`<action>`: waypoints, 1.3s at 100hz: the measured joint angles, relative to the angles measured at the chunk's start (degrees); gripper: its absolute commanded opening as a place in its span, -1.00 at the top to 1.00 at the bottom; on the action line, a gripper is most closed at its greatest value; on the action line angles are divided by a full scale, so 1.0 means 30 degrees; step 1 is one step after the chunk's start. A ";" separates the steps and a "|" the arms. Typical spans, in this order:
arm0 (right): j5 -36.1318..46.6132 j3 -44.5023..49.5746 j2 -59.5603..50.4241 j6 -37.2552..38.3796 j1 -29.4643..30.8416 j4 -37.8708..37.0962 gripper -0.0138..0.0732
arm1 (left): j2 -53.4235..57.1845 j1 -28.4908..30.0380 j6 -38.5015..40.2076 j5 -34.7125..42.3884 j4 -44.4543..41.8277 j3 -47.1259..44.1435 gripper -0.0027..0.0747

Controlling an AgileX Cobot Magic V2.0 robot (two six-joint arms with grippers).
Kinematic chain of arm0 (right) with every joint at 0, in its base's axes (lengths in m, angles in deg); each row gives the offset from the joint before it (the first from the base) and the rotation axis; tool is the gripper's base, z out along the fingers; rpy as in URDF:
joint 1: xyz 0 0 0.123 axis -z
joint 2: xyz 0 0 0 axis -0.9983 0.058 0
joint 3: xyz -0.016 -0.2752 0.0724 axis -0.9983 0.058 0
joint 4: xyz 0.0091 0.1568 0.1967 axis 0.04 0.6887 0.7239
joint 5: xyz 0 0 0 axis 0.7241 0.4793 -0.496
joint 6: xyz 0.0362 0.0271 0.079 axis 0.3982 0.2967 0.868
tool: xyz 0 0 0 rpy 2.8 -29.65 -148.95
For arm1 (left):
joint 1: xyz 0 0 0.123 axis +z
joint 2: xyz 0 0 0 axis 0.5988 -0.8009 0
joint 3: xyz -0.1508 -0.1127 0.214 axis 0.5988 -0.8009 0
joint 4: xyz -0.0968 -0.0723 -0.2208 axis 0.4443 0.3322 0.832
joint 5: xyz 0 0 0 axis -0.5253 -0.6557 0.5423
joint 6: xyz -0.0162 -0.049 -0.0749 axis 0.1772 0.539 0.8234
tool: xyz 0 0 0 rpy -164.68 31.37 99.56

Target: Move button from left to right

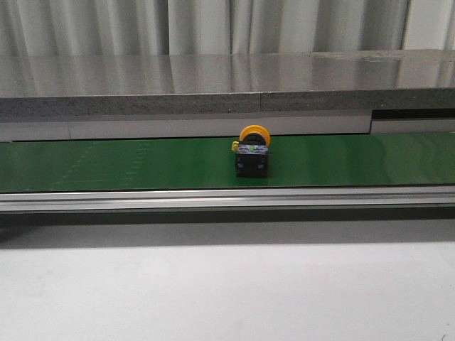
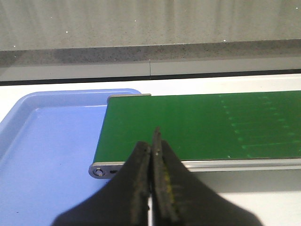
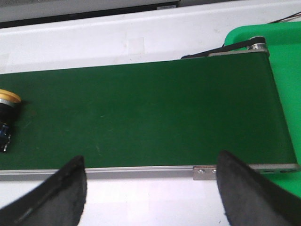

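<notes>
The button (image 1: 252,153), a black boxy base with a yellow-orange ring cap and a tiny green mark, stands on the green conveyor belt (image 1: 128,163) near the middle. It also shows at the edge of the right wrist view (image 3: 6,117). My left gripper (image 2: 153,141) is shut and empty, over the near rail at the belt's left end. My right gripper (image 3: 150,179) is open and empty, in front of the belt's near rail toward its right end, well apart from the button. Neither gripper shows in the front view.
A blue tray (image 2: 42,150) lies beside the belt's left end. A green tray (image 3: 282,52) lies at the belt's right end. An aluminium rail (image 1: 227,197) runs along the belt's near side, a grey ledge (image 1: 213,103) behind it, white tabletop (image 1: 227,284) in front.
</notes>
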 measured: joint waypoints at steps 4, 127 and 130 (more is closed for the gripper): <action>0.0075 -0.0038 0.0117 0.0000 0.0000 0.0048 -0.67 | 0.0000 0.0000 0.0000 0.0000 0.0000 0.0000 0.98; 0.0184 -0.7116 1.3748 -0.0113 -0.6197 0.0122 -0.67 | 0.0000 0.0000 0.0000 0.0030 0.0000 0.0000 0.98; 0.0184 -0.7116 1.3757 -0.0113 -0.6197 0.0122 -0.67 | 0.0000 0.0000 0.0000 0.0030 0.0018 0.0000 0.98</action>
